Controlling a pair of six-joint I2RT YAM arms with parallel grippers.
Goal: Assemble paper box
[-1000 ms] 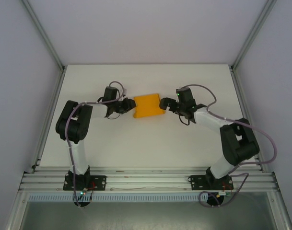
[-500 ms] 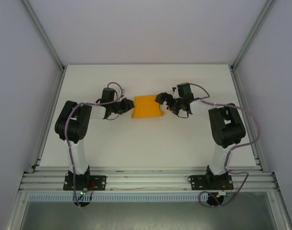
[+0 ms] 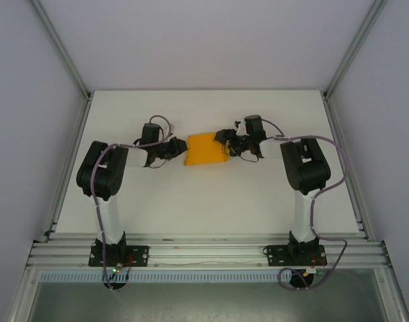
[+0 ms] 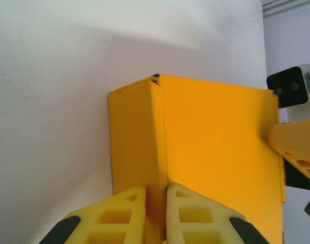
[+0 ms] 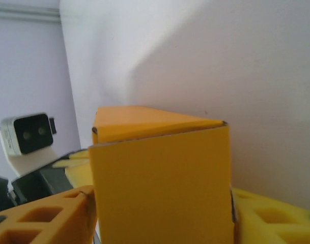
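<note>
One paper box (image 3: pixel 205 149): matte card, rectangular, creased edges.

The paper box (image 5: pixel 160 173) sits end-on in the middle, a flat orange-yellow face toward the lens. The right gripper (image 5: pixel 162 213) has its jaws against both sides of it, yellow fingers (image 5: pixel 43 218) low at either edge. The white worktop (image 5: pixel 221 61) lies behind, and a white camera block (image 5: pixel 27 134) shows at left.
</note>
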